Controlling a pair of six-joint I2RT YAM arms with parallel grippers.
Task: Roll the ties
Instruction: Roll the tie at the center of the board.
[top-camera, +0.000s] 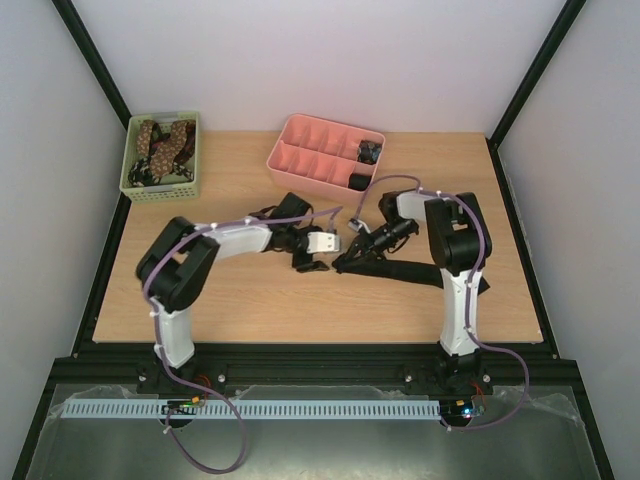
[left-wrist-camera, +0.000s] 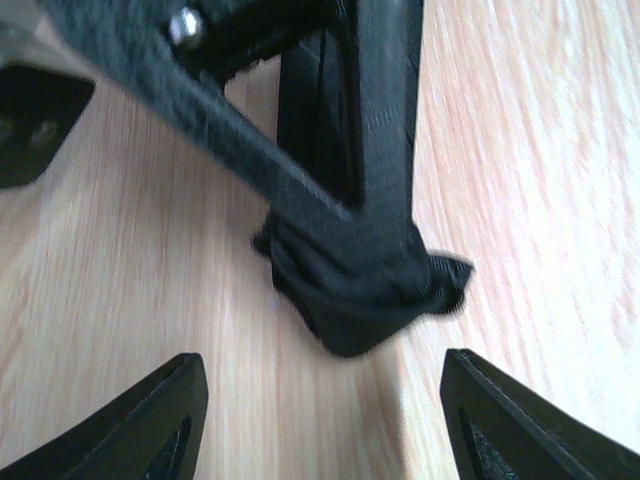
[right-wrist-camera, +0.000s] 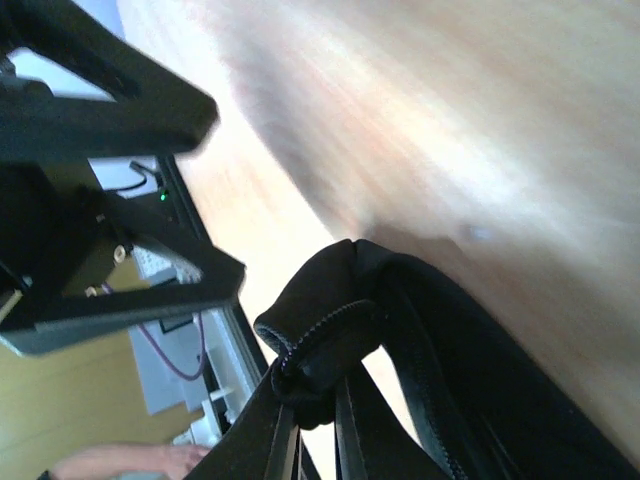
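A black tie (top-camera: 420, 271) lies across the table from the centre out to the right. My right gripper (top-camera: 350, 261) is shut on its folded, bunched end, seen close in the right wrist view (right-wrist-camera: 315, 395), where the fabric (right-wrist-camera: 330, 300) curls over the fingertips. My left gripper (top-camera: 309, 262) faces that end from the left. In the left wrist view it is open (left-wrist-camera: 322, 368), with the tie's end (left-wrist-camera: 350, 290) a little beyond the fingers, not touching them. Rolled dark ties (top-camera: 369, 152) sit in the pink tray (top-camera: 300, 160). Brown spotted ties (top-camera: 160, 148) fill the green basket (top-camera: 190, 185).
The pink tray stands at the back centre and the green basket at the back left. The right gripper's fingers (left-wrist-camera: 300, 140) cross the top of the left wrist view. The two grippers are very close to each other at the table's centre.
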